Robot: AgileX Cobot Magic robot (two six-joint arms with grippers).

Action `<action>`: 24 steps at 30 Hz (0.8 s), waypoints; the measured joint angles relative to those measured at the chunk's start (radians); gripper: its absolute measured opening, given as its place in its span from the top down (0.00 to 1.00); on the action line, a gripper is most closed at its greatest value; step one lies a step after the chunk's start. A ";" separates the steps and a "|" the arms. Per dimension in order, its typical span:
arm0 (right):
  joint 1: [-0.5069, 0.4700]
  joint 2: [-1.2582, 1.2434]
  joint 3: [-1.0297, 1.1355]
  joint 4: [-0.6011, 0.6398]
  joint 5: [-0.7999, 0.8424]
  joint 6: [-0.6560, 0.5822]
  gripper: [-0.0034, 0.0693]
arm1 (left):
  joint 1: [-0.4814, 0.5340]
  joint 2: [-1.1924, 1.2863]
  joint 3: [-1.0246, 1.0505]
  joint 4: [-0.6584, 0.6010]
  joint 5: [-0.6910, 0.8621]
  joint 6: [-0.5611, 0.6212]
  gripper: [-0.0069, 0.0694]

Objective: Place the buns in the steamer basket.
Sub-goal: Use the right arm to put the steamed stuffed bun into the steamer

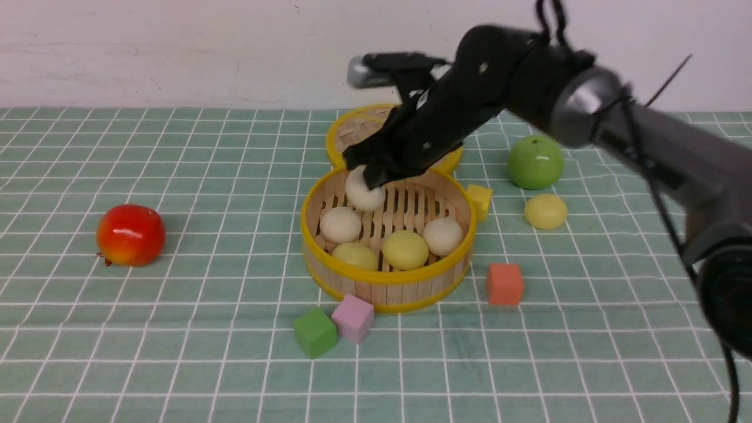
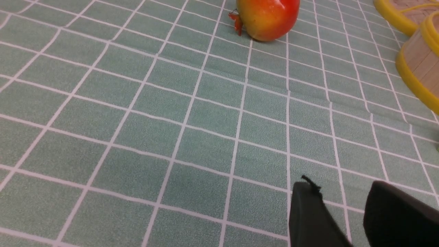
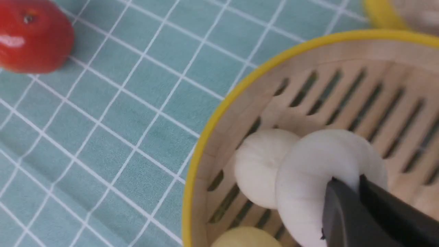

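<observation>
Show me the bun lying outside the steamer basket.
The pale yellow bun on the cloth before the green apple; four lie inside the steamer basket, a white bun hangs in the right gripper.

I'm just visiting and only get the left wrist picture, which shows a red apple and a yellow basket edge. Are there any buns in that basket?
Observer: Yes, four buns lie inside the steamer basket.
Visitor: Is the robot holding one?
Observer: The right gripper is shut on an off-white bun, over the basket's far part.
Visitor: Any outside it?
Observer: One yellow bun lies on the cloth, near the green apple.
</observation>
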 joint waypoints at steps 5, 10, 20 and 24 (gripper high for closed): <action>-0.014 0.066 0.000 -0.013 -0.008 0.015 0.95 | 0.000 0.000 0.000 0.000 0.000 0.000 0.60; -0.021 0.071 0.000 -0.022 0.002 0.015 0.95 | 0.000 0.000 0.000 0.000 0.000 0.000 0.60; -0.021 0.007 0.000 -0.026 -0.008 0.015 0.95 | 0.000 0.000 0.000 0.000 0.000 0.000 0.60; -0.021 -0.006 -0.001 -0.054 -0.009 0.015 0.95 | 0.000 0.000 0.000 0.000 0.000 0.000 0.60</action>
